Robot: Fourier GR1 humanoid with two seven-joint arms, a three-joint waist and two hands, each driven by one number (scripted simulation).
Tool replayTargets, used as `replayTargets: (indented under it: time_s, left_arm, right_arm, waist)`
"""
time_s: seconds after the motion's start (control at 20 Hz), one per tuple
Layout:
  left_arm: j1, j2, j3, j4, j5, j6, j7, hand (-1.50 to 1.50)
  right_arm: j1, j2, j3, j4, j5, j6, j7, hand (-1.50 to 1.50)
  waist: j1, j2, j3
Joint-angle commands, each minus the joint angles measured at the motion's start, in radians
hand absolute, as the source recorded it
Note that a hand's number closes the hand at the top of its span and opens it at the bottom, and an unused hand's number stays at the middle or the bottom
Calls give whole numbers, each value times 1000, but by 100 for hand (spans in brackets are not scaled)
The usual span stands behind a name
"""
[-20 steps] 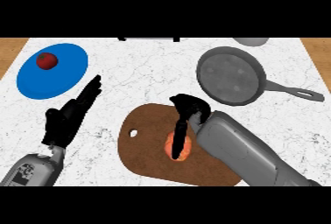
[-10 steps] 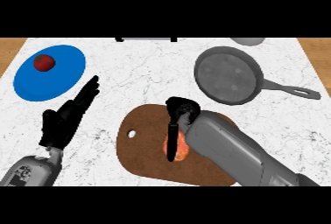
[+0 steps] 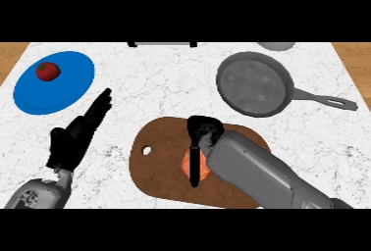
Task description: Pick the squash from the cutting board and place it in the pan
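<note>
Two smooth grey forearms, each ending in a black robot hand: left, right; left wrist perhaps speckled.

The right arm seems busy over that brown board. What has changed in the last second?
The right hand has slid left across the cutting board, so its forearm now hides more of the orange squash, and its fingers lie along the squash. Whether they grip it is unclear. The squash remains on the board. The left hand, pan and blue plate stayed put.
</note>
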Motion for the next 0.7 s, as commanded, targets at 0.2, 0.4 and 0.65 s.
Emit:
replayTargets:
  time_s: [0.2, 0.4, 0.65]
  left_arm:
    - [-48, -22, 43, 73, -1, -39, -11, 0]
    - [26, -7, 19, -76, -44, -20, 39, 0]
    - [-11, -40, 44, 47, -34, -49, -31, 0]
  right_arm:
    - [67, 45, 31, 9, 88, -1, 136, -150]
    - [66, 31, 1, 78, 95, 75, 3, 150]
    - [104, 88, 37, 34, 82, 120, 28, 150]
  waist:
    - [-7, 3, 0]
    - [13, 2, 1]
    - [-1, 4, 0]
